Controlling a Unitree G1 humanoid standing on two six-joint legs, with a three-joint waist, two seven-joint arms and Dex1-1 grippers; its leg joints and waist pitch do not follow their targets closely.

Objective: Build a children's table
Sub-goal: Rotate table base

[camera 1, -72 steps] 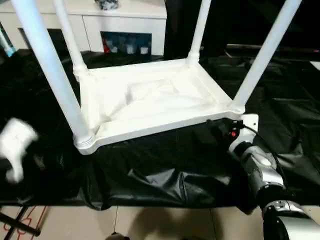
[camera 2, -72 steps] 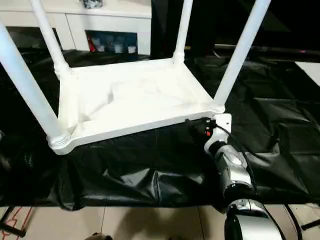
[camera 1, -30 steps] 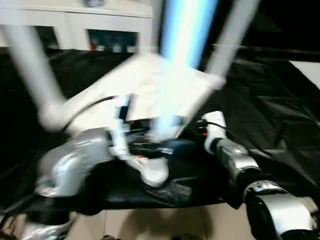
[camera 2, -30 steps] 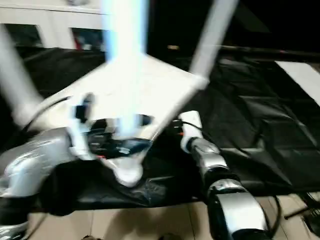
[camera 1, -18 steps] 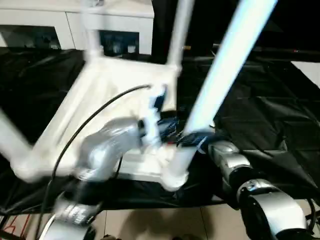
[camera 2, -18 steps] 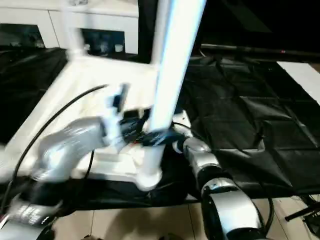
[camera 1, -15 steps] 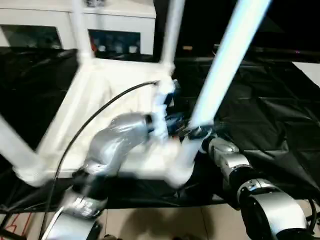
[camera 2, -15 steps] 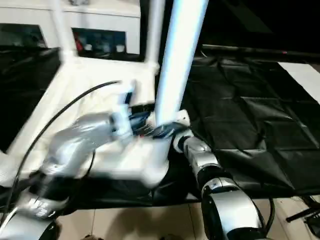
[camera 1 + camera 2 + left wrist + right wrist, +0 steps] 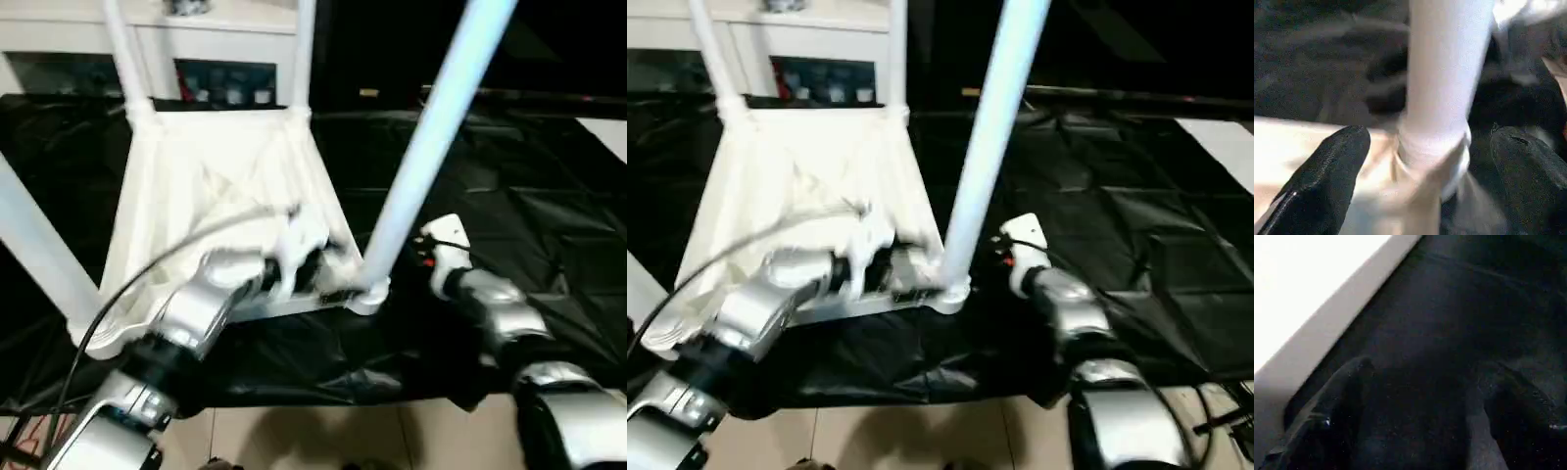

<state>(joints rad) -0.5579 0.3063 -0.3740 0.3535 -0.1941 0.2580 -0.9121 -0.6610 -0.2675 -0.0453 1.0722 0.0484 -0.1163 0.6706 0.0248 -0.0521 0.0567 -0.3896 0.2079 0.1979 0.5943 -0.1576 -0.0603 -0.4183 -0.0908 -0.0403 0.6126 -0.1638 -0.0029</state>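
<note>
from my head view, black sheeting (image 9: 549,196) covers the desk, with a white cabinet (image 9: 216,39) behind it. the children's table (image 9: 211,186) lies upside down on the sheeting, legs up. my left gripper (image 9: 328,279) sits at the near corner leg (image 9: 421,157); my right gripper (image 9: 431,245) is just beside that corner.

on my left wrist view, my fingers (image 9: 1327,171) stand wide apart around the leg's base, not touching it.

on my right wrist view, my gripper is spread over the black sheeting, holding nothing, the table's white edge (image 9: 1317,328) beside it.
</note>
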